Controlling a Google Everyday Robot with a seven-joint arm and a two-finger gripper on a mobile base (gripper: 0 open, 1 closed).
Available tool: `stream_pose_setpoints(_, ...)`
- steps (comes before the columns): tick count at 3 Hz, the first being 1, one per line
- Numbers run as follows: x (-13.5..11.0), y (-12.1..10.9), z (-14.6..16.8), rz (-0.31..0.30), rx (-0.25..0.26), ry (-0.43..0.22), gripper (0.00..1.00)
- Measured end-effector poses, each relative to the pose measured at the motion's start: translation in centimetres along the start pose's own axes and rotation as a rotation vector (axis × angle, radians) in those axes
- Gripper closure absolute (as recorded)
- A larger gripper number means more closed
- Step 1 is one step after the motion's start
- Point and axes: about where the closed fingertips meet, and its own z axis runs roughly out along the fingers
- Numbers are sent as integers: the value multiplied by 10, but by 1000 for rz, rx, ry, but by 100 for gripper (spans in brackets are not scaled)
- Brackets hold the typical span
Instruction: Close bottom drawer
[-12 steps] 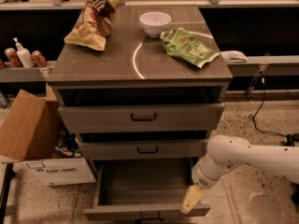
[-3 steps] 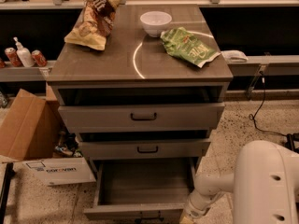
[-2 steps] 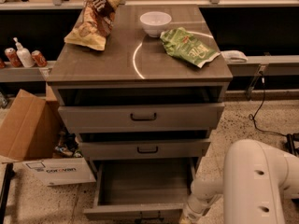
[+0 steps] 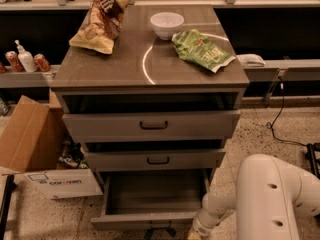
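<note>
The bottom drawer (image 4: 150, 219) of the grey-brown cabinet stands pulled far out, its empty inside showing, its black handle at the lower edge of the view. My gripper (image 4: 195, 232) is low at the drawer front's right end, mostly cut off by the bottom of the view. My white arm (image 4: 270, 199) reaches to it from the lower right. The middle drawer (image 4: 155, 160) and the top drawer (image 4: 152, 125) each stand slightly out.
On the cabinet top (image 4: 130, 59) lie a brown chip bag (image 4: 100, 21), a white bowl (image 4: 167, 24) and a green chip bag (image 4: 202, 49). A cardboard box (image 4: 30, 144) stands on the floor to the left. A cable (image 4: 280, 119) runs on the right floor.
The arm has swung lower and closer to the camera; the gripper has dropped from beside the drawer's right front corner to the bottom edge of the view. The drawer stays open.
</note>
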Motion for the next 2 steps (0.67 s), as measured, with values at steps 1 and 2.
stream_pose_setpoints(1, -23, -28, 3, -14, 28, -78, 100)
stream_pose_setpoints(2, -23, -28, 3, -15, 28, -78, 100)
